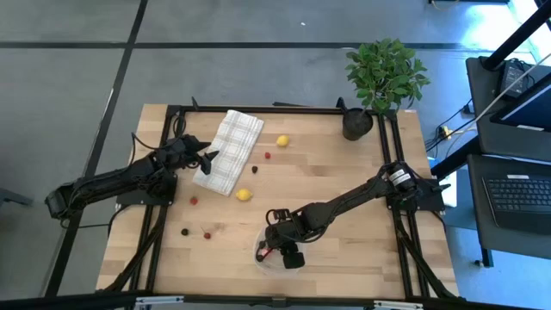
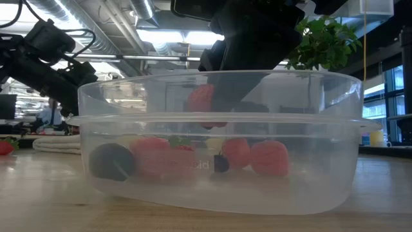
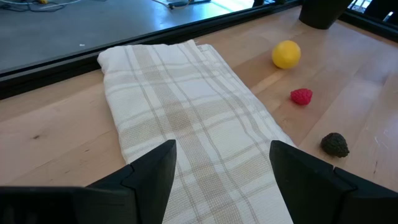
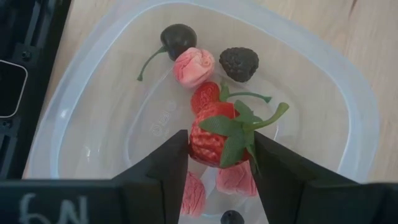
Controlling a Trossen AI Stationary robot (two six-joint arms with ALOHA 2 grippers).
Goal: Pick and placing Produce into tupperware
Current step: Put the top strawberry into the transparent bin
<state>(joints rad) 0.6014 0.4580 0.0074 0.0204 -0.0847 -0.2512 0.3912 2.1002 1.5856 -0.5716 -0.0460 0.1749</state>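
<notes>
Right gripper [image 4: 217,165] over the small round clear plastic tupperware [image 4: 348,93] at the tabletop's [image 1: 362,250] near edge, fingers partly parted, a red strawberry with green leaves [image 4: 217,134] between them; contact unclear. Only its wrist view shows a dark cherry [image 4: 178,36], blackberry [image 4: 239,63], pink pieces. Left gripper [image 3: 221,165] partly open, empty, over the checked white cloth [image 3: 180,112]; there one yellow lemon [image 3: 286,54], one raspberry [image 3: 301,96].

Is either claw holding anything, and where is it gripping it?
The right gripper, over the tupperware, has a strawberry between its fingers by the sides. The left gripper holds nothing.
</notes>
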